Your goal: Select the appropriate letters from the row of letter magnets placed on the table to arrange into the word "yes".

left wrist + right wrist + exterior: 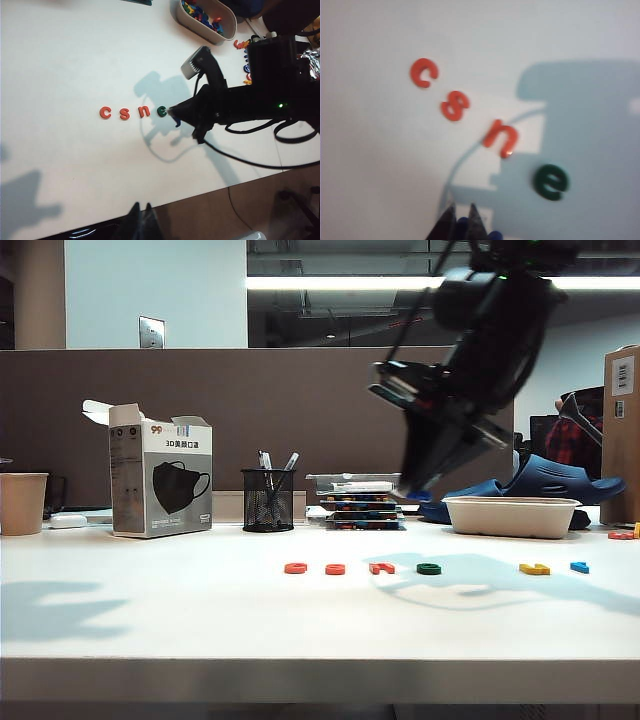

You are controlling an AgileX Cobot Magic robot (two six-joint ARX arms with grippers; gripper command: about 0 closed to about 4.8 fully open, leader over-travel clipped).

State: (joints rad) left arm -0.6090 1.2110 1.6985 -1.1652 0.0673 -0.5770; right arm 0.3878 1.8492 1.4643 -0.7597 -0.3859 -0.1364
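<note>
Starting at the left of the table [150, 620], our left gripper [141, 220] hangs idle above the front edge, its fingers together and empty. In the row of letter magnets we read orange c [295, 568], orange s [335, 569], orange n [381, 568], green e [429, 568], then a yellow letter [534, 569] and a light blue one [579, 567]. Our right gripper [461, 220] hangs above the row's middle, pinched on the dark blue y [463, 225]. We judge the y is being carried; next we need to set it down on clear table, then fetch e and s.
</note>
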